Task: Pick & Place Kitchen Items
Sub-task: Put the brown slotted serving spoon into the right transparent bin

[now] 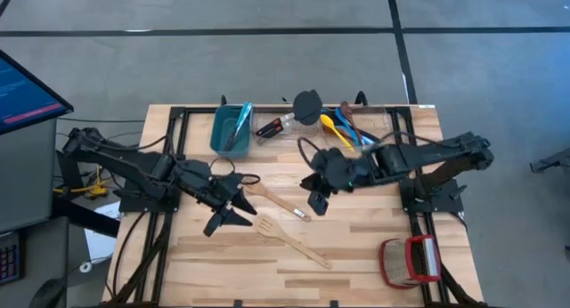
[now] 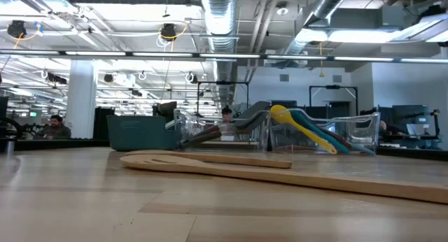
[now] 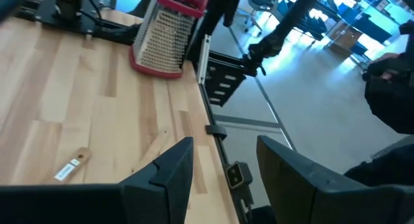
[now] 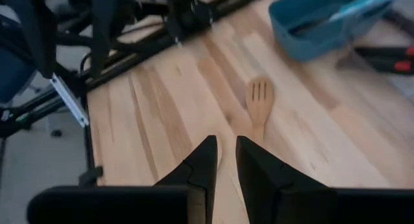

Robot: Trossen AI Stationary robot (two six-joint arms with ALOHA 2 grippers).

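1. My left gripper [image 1: 230, 210] hangs over the left-middle of the wooden table [image 1: 356, 255], its fingers [image 3: 162, 179] spread apart and holding nothing.
2. My right gripper [image 1: 317, 201] sits near the table's centre, fingers [image 4: 200, 166] drawn nearly together with only a thin gap, nothing between them.
3. Two wooden utensils lie on the table between my grippers: a slotted wooden spatula [image 1: 289, 239] with its head near my left gripper, and a wooden fork [image 1: 276, 199] just above it.
4. At the far edge, a clear tray [image 2: 350, 133] holds a yellow spoon [image 2: 301, 126], blue-handled utensils [image 1: 349, 123] and a black spatula [image 1: 307, 105].
5. A teal bin [image 1: 230, 130] stands left of that tray.
6. A red-handled grater [image 1: 408, 262] lies at the near right corner.
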